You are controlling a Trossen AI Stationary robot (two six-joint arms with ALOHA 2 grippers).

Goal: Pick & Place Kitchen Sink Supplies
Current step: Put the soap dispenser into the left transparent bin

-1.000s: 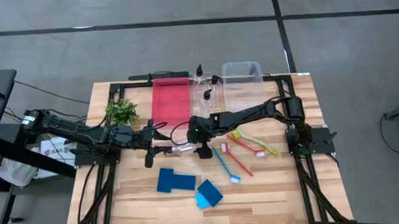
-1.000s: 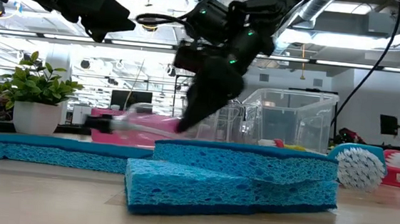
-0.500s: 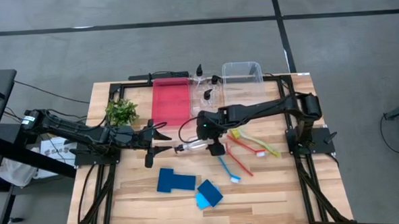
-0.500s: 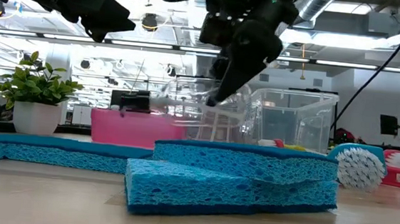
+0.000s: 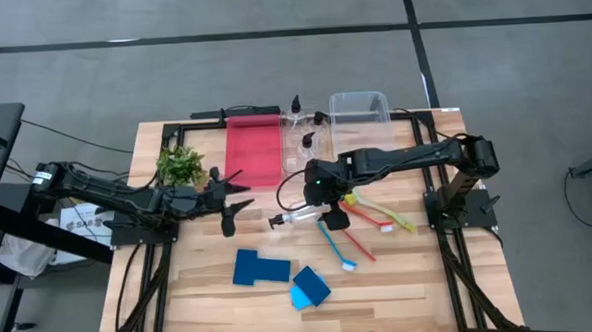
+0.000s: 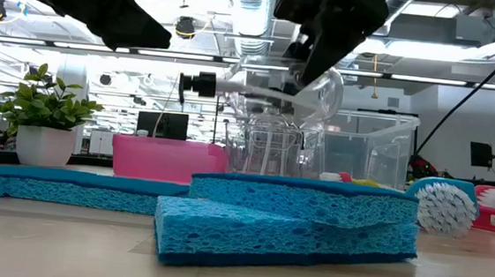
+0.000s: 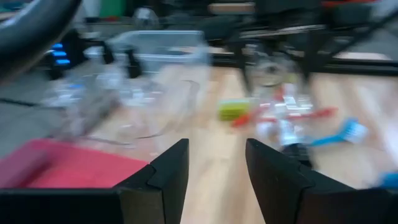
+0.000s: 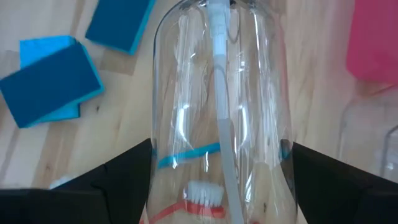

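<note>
My right gripper (image 5: 323, 213) (image 8: 221, 155) is shut on a clear bottle (image 5: 300, 217) (image 6: 278, 92) with a black pump top (image 6: 200, 83), held in the air over the table's middle. Three more clear bottles (image 5: 307, 125) stand between the red bin and the clear bin. Blue (image 5: 335, 244), red (image 5: 356, 233) and yellow-green (image 5: 380, 211) brushes lie flat right of the held bottle. The dark sponge (image 5: 259, 268) and a second, lighter blue sponge (image 5: 309, 287) lie near the front edge. My left gripper (image 5: 230, 202) (image 7: 217, 163) is open, left of the bottle. My right gripper pinches the bottle's wide body (image 8: 165, 177) between its two fingers (image 8: 118, 186), one on each side. The fingers slant down from the table's right and point steeply down, across the bottle. The bottle is lifted clear and lies level, with its pump pointing toward the table's left.
The red bin (image 5: 252, 153) and clear bin (image 5: 361, 118) sit at the far side. A small leafy plant (image 5: 180, 167) stands far left. Bare wood shows between the sponges and the left gripper, and along the near right.
My right gripper has carried the bottle up from near table level and toward the table's right, away from my left gripper. The bottle stays level, its pump pointing left. My left gripper has swung slightly toward the far edge.
</note>
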